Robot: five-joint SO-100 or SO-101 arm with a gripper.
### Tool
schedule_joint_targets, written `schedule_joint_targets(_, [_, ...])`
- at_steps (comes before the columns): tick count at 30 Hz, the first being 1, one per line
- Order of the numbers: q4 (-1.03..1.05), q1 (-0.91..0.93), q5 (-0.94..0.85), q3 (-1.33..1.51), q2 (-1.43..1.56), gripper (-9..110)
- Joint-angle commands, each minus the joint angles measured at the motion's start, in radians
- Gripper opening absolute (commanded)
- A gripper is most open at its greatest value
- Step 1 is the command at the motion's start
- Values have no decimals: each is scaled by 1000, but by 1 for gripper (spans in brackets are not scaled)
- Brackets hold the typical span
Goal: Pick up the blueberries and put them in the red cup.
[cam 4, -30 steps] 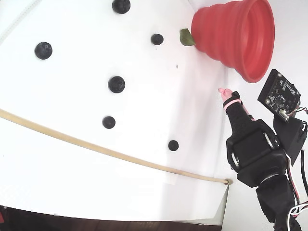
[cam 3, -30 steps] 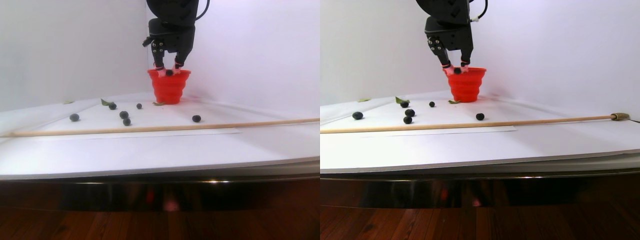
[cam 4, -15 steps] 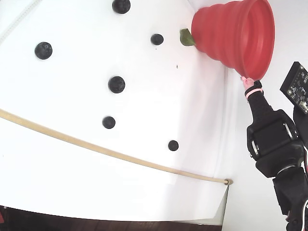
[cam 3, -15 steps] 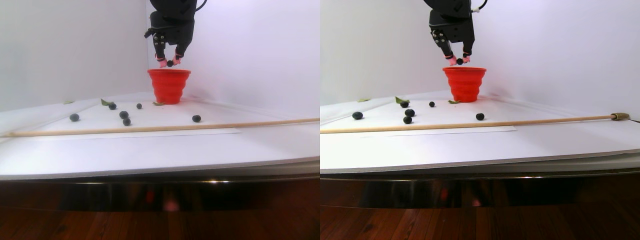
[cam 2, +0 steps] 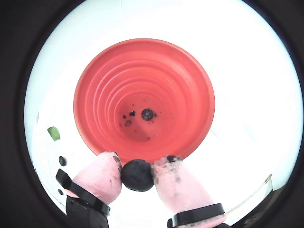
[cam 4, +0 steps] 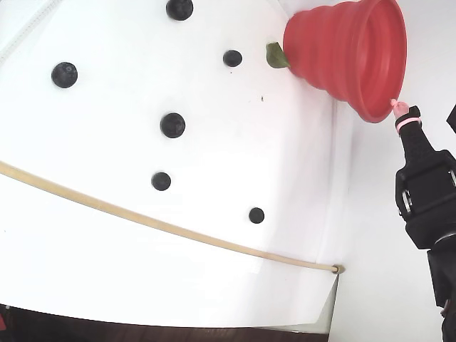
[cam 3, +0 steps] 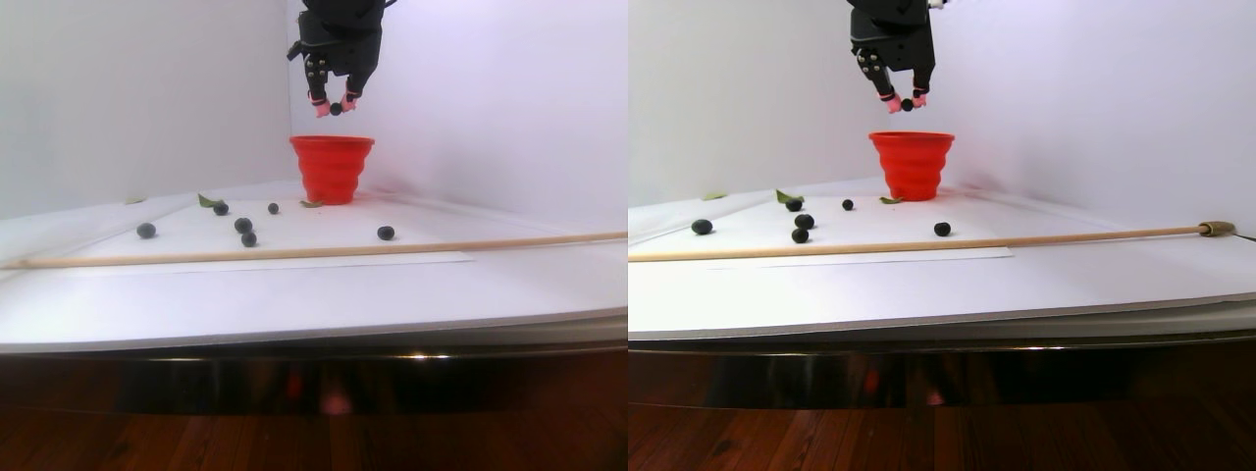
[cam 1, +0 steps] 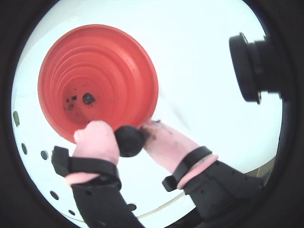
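Overhead, the gripper (cam 3: 336,106) is hanging well above the red cup (cam 3: 332,169) in the stereo pair view, its pink fingertips (cam 2: 100,176) closing almost together on a single held blueberry (cam 2: 137,175), which is sitting pinched between the two pads. In both wrist views the held berry is showing just over the near rim of the cup (cam 2: 144,102), not yet inside the mouth. Down in the cup's bottom one small berry inside (cam 2: 147,114) is lying among dark specks. The cup is standing upright at the far end of the white table (cam 3: 294,294), close to the back wall. The loose blueberries (cam 4: 172,125) are lying scattered on the table to the left of the cup in the stereo pair view, well apart from one another, six showing in the fixed view. A small green leaf (cam 4: 275,55) is lying against the cup's base. A long wooden stick (cam 3: 294,252) is lying across the table, nearer than the berries.
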Motion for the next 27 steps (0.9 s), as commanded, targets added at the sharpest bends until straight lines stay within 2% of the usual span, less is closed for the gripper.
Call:
schedule_joint_targets(1, [-5, 20, 11, -129, 11, 12])
schedule_joint_targets(18, [-21, 26, 11, -238, -84, 12])
schedule_joint_targets(27, [-41, 21, 17, -225, -74, 18])
